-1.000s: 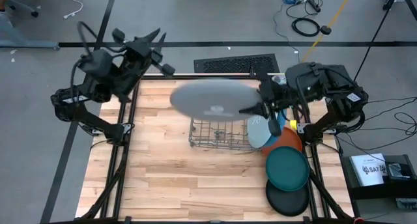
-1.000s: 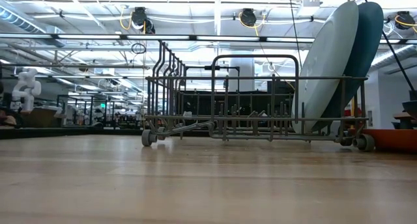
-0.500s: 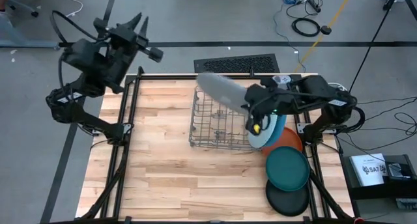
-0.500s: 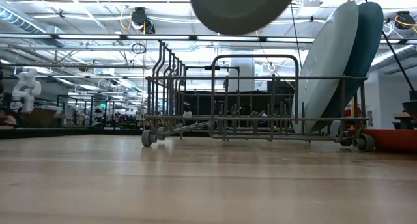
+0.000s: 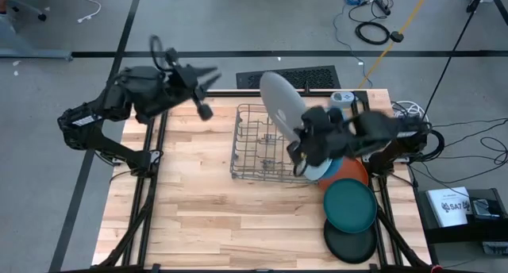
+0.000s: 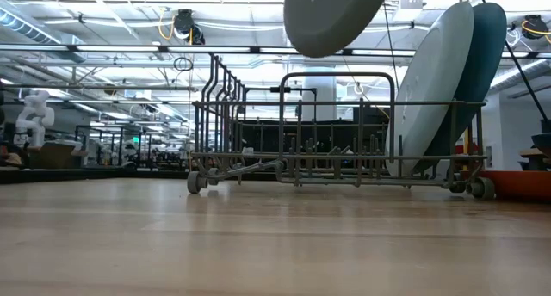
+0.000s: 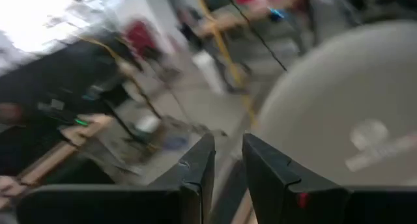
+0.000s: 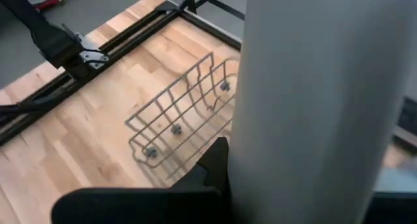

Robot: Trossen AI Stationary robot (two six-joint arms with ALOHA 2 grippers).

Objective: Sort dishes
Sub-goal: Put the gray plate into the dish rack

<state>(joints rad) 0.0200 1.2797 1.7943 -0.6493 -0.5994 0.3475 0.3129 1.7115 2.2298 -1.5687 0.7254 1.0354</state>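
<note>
Overhead, we held the grey plate (image 5: 279,103) by its rim, right gripper (image 5: 304,143) clamped, above the rack (image 5: 254,150). Stiff, slick, breakable, we judged. Left gripper (image 5: 208,73) at ten o'clock: slightly parted, empty.

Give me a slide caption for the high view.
Right gripper holds a grey plate on edge above the wire dish rack; left gripper hangs empty beyond the table's far-left corner.

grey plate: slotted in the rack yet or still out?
Out. The right tool is shut on the grey plate, holding it on edge above the dish rack; in the low view its lower rim hangs clear of the wires.
</note>
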